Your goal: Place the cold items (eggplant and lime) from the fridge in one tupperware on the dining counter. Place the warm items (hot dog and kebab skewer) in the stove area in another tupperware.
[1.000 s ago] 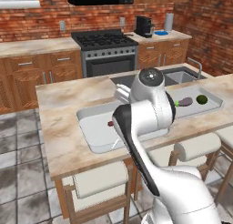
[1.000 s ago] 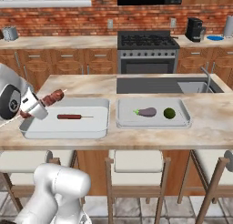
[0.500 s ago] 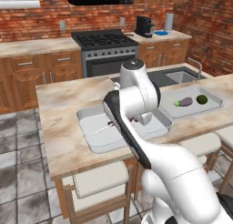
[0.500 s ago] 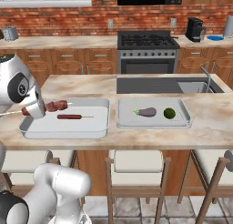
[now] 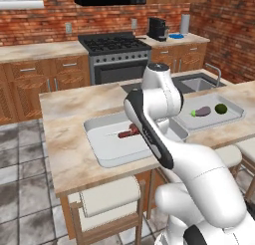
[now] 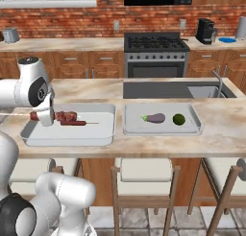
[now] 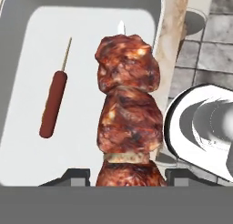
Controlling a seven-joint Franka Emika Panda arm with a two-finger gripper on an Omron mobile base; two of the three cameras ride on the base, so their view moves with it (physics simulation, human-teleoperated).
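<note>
My gripper point(image 6: 48, 119) is shut on the kebab skewer point(image 6: 63, 116), holding it level just above the left tupperware point(image 6: 103, 134) on the dining counter. In the hand view the chunks of browned meat point(image 7: 128, 104) rise between the two fingertips point(image 7: 69, 175). A hot dog point(image 7: 53, 104) on a thin stick lies flat on the tray floor beside it, the hot dog point(image 6: 75, 123) also showing close under the kebab. The right tupperware point(image 6: 197, 122) holds the purple eggplant point(image 6: 156, 118) and the green lime point(image 6: 178, 119). From the left base view my own arm hides the gripper.
A sink point(image 6: 206, 91) is set into the counter behind the right tupperware. The stove point(image 6: 156, 43) and a coffee machine point(image 6: 206, 30) stand on the back counter. Stools point(image 6: 146, 170) line the counter's near side. My elbow point(image 6: 31, 88) hangs in front of the counter's near side.
The arm has swung round and lowered the kebab skewer from above the tupperware's left rim to just over its floor, beside the hot dog. The grip has not altered.
</note>
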